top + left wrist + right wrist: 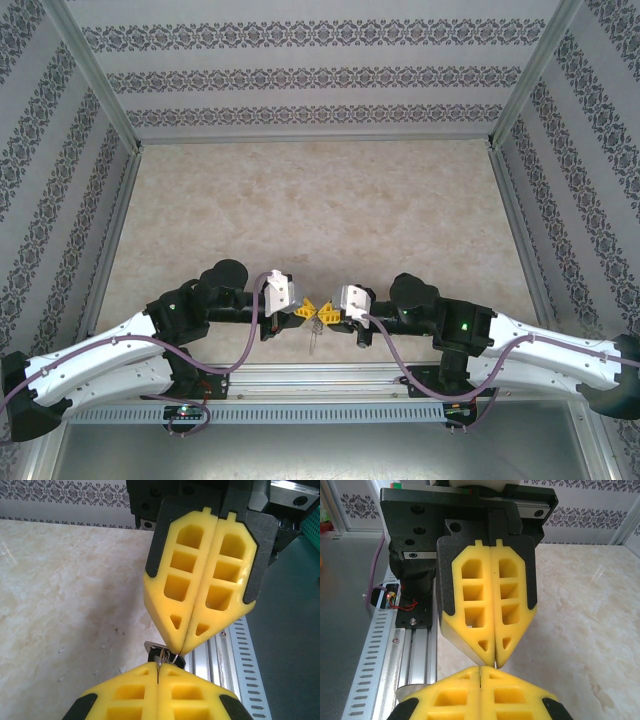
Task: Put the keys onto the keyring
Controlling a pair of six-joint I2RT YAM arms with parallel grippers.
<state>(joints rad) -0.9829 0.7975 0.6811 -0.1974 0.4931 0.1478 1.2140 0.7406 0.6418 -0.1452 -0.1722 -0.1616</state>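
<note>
Near the front edge of the table (320, 200), just past the alu rail (330, 378), the two grippers met tip to tip. Btwn them sat the key (161, 655): tiny, w/ a dark oblong head and a short silvery bit poking out to one side in the left wrist cam. Finer detail was too small to read. From it a thin grey wire, part of the keyring (158, 668), ran straight into the seam at the tip of the left gripper (158, 679). That gripper's yellow fingers were pressed flat together, clamped on the wire. The right gripper (178, 649) faced it from the top of that view, fingers likewise closed tight. Its tip touched the key's head and apparently pinched it, tho the exact bite was hidden by the pads. On the top cam a thin silvery strand of the ring hung just below the meeting point. The rest of the loop & its clips were too fine to make out. On the right wrist cam a sliver of metal showed where the tips met.
</note>
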